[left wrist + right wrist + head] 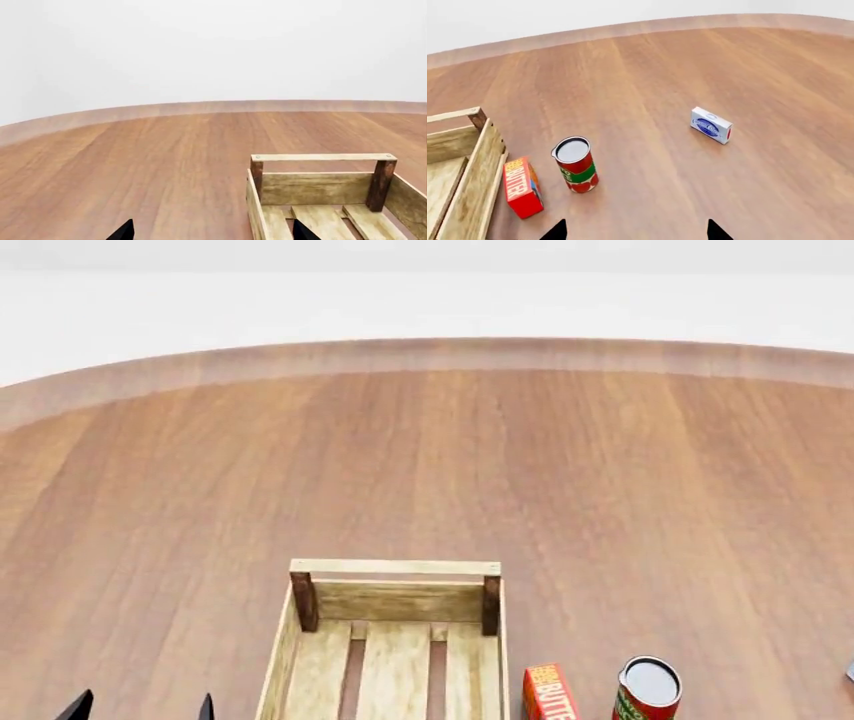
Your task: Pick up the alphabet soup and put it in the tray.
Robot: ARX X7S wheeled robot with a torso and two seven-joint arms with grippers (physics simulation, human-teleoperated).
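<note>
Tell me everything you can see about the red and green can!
The red and green can is a small cylinder with a pale silver top, red at the upper and lower ends and a green band around the middle. It stands upright on the wooden table, between the orange butter box and open tabletop. A small gap separates it from the box. Nothing touches it except the table; no pincer holds it.
</note>
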